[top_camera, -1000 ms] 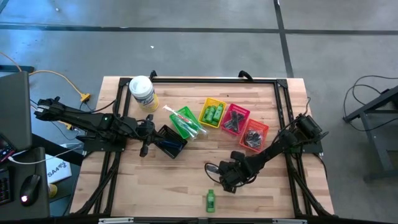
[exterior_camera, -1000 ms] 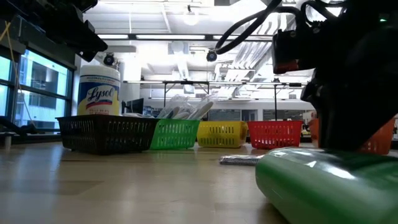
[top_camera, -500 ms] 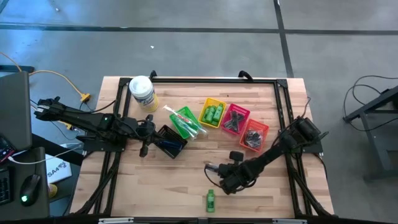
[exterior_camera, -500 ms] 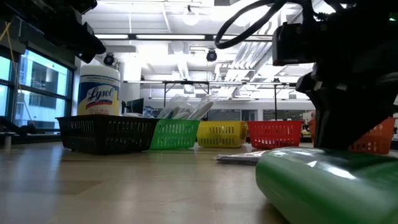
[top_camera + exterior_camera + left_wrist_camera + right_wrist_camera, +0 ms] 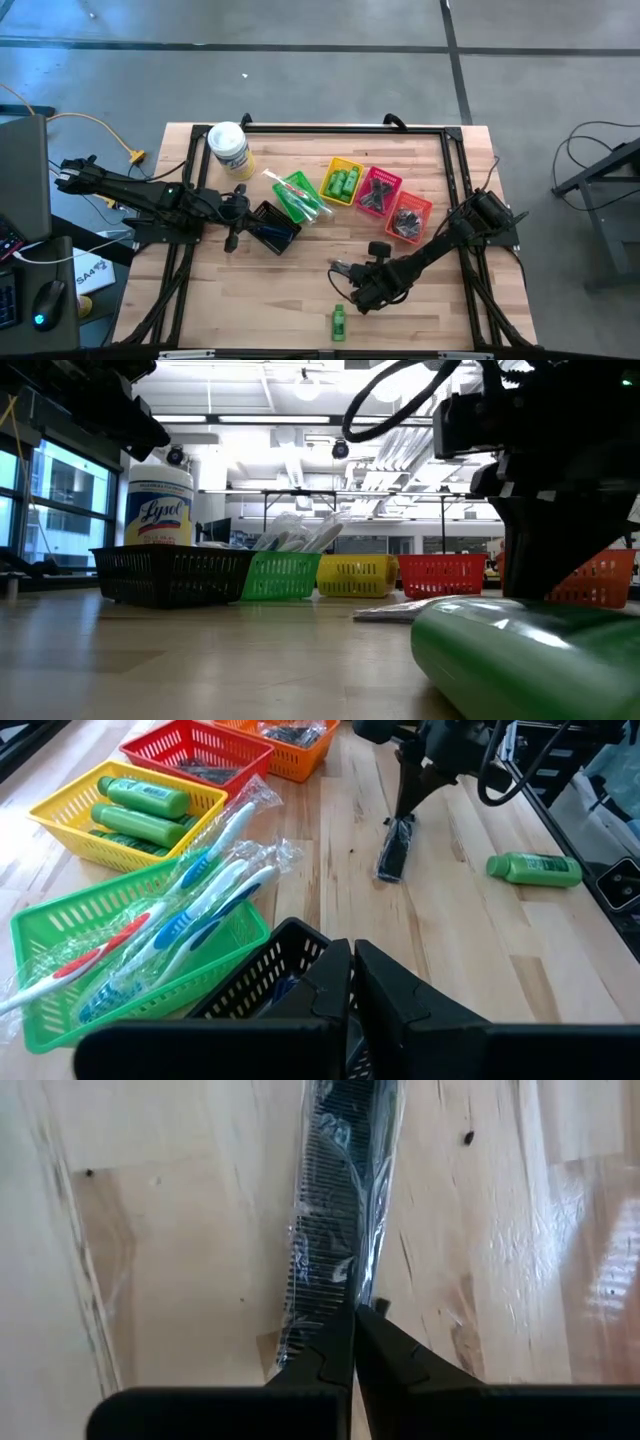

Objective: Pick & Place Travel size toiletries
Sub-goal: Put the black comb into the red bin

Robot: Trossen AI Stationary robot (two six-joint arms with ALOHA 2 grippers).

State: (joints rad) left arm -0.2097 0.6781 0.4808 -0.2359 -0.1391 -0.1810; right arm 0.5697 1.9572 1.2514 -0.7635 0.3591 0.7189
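A black comb in clear wrap (image 5: 340, 1210) lies on the wood near the table's front, with my right gripper (image 5: 352, 272) shut on one end of it. In the low view the comb (image 5: 392, 613) slants up toward that gripper. A green mini bottle (image 5: 338, 322) lies on its side by the front edge. My left gripper (image 5: 352, 970) hangs shut above the black basket (image 5: 272, 226), touching nothing. Wrapped toothbrushes (image 5: 190, 910) lie across the green basket (image 5: 298, 196). My right gripper pinches the wrapped comb's end (image 5: 345, 1295) between its two fingers. The fingers come from above, pointing steeply down. The held end is raised a little, and the comb's other end (image 5: 390, 870) rests on the table.
A row of baskets stands at mid-table: yellow (image 5: 342, 182) with green bottles, red (image 5: 378, 192) with combs, orange (image 5: 408, 218) with dark bundles. A white-lidded tub (image 5: 230, 150) stands at the far left. Bare wood lies along the front left.
My right gripper has risen a little and rolled slightly at the comb. The comb's end at the gripper has tipped up off the wood, while its other end has stayed down.
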